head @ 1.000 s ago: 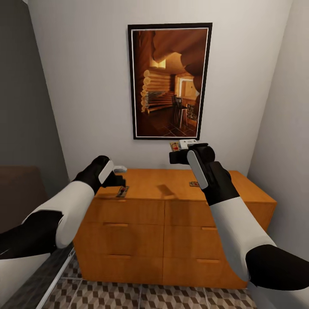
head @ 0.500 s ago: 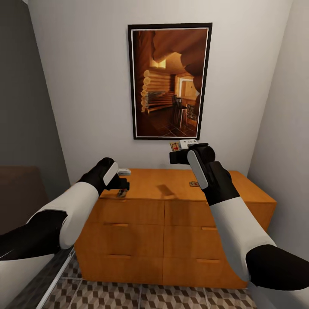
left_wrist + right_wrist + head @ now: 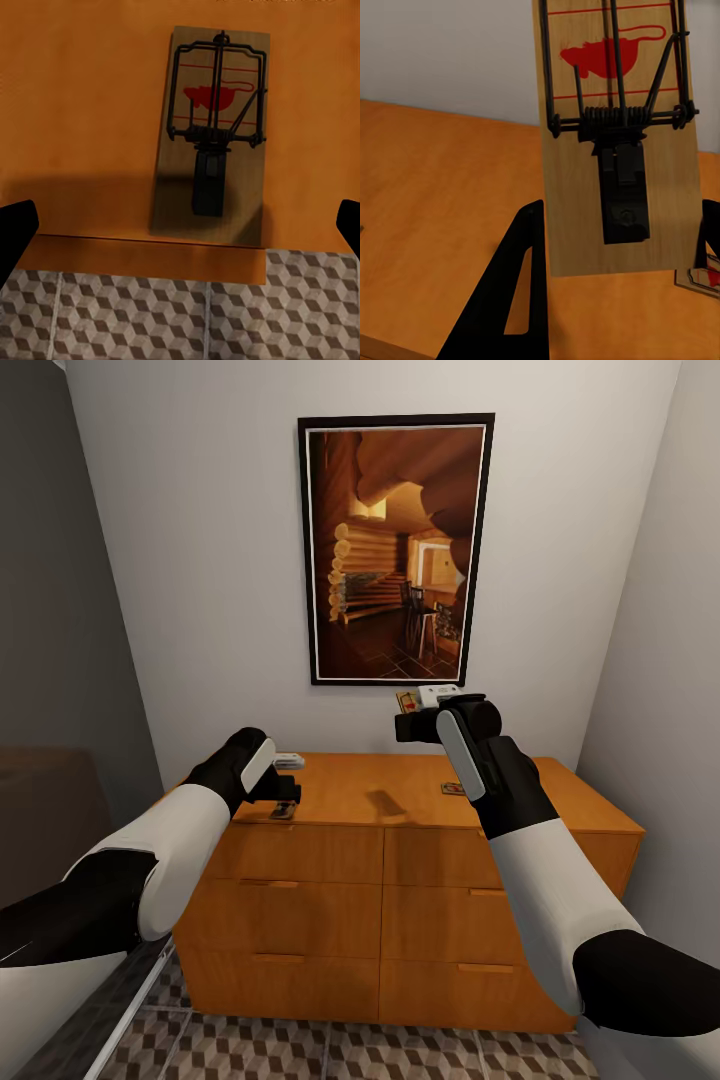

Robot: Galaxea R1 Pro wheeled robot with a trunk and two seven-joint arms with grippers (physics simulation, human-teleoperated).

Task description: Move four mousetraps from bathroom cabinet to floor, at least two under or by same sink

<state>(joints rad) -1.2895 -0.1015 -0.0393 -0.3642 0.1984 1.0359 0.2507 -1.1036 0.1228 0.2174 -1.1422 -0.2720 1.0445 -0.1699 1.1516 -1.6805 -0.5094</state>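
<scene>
While the wide orange-brown wooden cabinet [image 3: 400, 880] with its slim bar handles fills the space ahead and the cube-patterned brown and cream bathroom floor [image 3: 350, 1055] shows below its base, no trap has reached those tiles yet, so the chief risks lie in the lifting and carrying.

Above the cabinet's top surface, the right hand [image 3: 415, 710] is raised in front of the framed log-cabin picture [image 3: 395, 548], closed on a small flat brown wooden mousetrap with a black wire spring and a red mouse print [image 3: 615, 142]. The board hangs between the dark fingers [image 3: 510, 300] with much of it standing clear of them. Judging by that, a quick swing of the arm could let it twist or slip out and fall back onto the cabinet.

Over the front left edge, the left hand [image 3: 283, 788] hovers spread wide and empty, with a second mousetrap [image 3: 214, 135] lying flat beneath it, close to the lip. A careless descent might nudge that board over the edge to the floor, or catch only its wire bar.

A third trap [image 3: 452, 789] lies on the surface to the right.
</scene>
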